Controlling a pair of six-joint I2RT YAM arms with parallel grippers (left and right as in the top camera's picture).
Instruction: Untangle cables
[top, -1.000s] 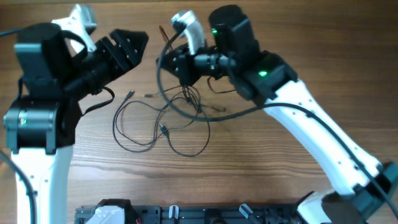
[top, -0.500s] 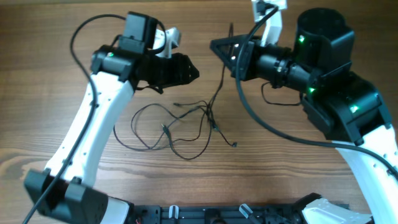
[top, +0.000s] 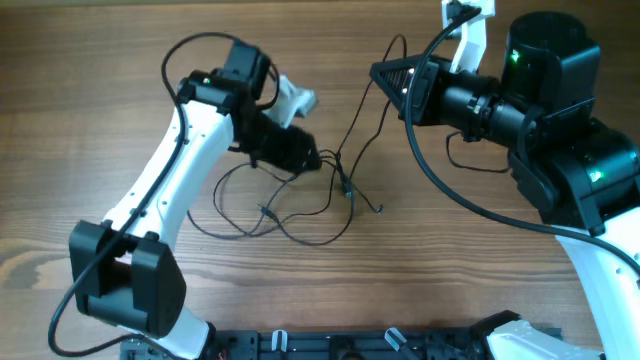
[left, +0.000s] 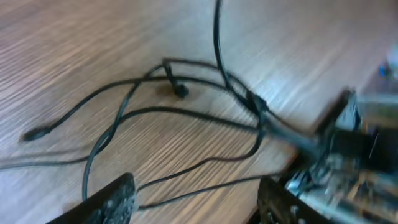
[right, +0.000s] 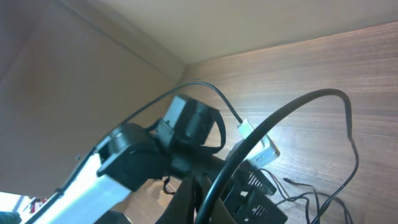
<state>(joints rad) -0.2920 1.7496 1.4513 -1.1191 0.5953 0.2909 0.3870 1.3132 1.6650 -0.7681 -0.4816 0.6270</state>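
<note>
The cables are thin black wires lying in loose loops on the wooden table, with small plug ends. My left gripper is low over the top of the tangle and open. In the left wrist view its fingers straddle two strands of the cables. My right gripper is raised at the upper middle and shut on one strand, which runs slanting down to the tangle. In the right wrist view the closed fingers show a thin strand between them, and loose cables lie at the lower right.
The wooden table fills the view. A thick black robot cable hangs from the right arm near the tangle. A dark rail runs along the front edge. A wall stands behind the table.
My left arm has swung down and to the right, so its gripper now sits over the tangle. My right gripper has shifted slightly right, still holding its strand.
</note>
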